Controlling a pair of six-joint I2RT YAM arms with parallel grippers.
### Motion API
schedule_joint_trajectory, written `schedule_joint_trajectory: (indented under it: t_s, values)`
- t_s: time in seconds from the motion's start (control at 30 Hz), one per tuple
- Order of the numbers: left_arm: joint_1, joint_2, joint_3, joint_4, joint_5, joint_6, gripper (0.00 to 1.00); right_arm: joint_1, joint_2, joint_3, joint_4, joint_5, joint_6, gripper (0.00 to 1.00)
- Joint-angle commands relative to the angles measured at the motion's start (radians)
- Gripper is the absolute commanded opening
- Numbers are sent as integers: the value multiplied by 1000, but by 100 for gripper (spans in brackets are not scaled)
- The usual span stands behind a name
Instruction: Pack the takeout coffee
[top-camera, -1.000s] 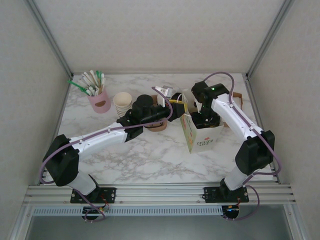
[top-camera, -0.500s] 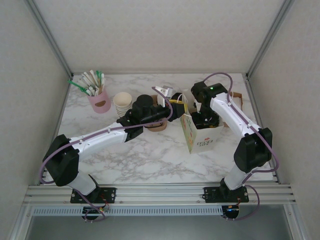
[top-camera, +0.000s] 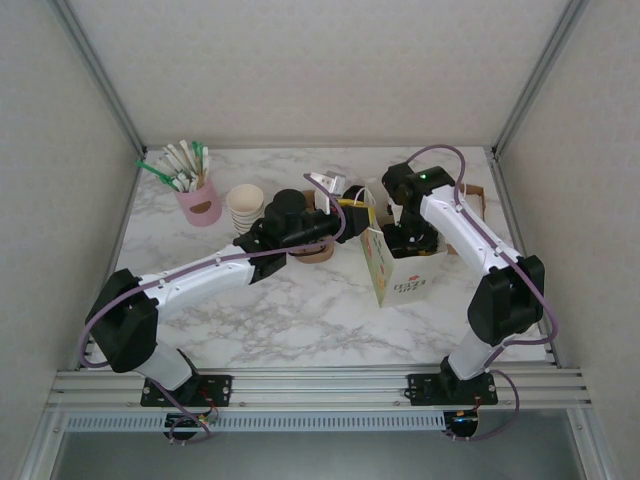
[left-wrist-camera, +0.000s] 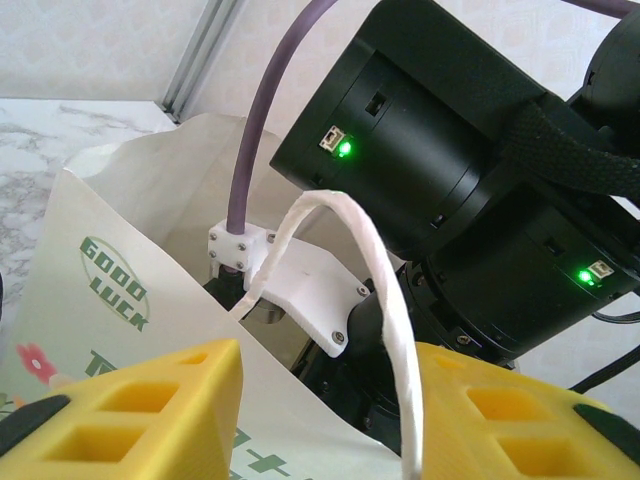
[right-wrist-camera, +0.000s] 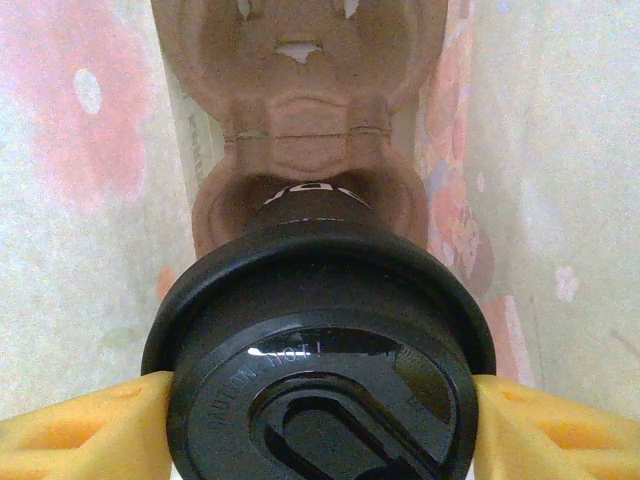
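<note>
Barely anything has moved in the last second: the right arm (top-camera: 470, 240) has drawn its elbow slightly toward the middle of the frame, and the left arm (top-camera: 200, 280) sits as before. From above, the left arm stretches from lower left to the centre, its left gripper (top-camera: 352, 212) at the rim of the paper bag (top-camera: 400, 280); the right arm rises on the right, folds over and dips its wrist down into the bag. A pink cup (top-camera: 200, 205) of stirrers and a stack of cream cups (top-camera: 245, 205) stand at upper left on the marble table (top-camera: 300, 320), with pale walls around. The left wrist view adds yellow fingers (left-wrist-camera: 130, 400) standing partly apart, the bag's white handle (left-wrist-camera: 392, 330) running down between them, and the right arm's black wrist inside the opening. The right wrist view shows the right gripper (right-wrist-camera: 320, 410) clamped on the lid of the takeout coffee (right-wrist-camera: 320, 320), deep in the bag, over a brown pulp carrier (right-wrist-camera: 300, 120)
</note>
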Motion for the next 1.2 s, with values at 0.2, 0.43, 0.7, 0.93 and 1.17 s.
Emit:
schedule_joint_trajectory:
  t_s: [0.2, 0.43, 0.7, 0.93, 1.17]
  values:
    - [-7, -12, 8, 14, -13, 11, 45, -9, 6, -27, 42, -10, 0, 70]
    - [-6, -13, 8, 14, -14, 11, 45, -8, 13, -49, 70, -19, -1, 70]
    - [-7, -12, 8, 14, -15, 13, 45, -14, 20, -60, 85, -22, -5, 70]
    - [-6, -10, 8, 15, -16, 12, 45, -17, 22, -61, 94, -22, -5, 70]
    - [-7, -9, 7, 15, -16, 11, 45, -19, 23, -74, 119, -18, -8, 69]
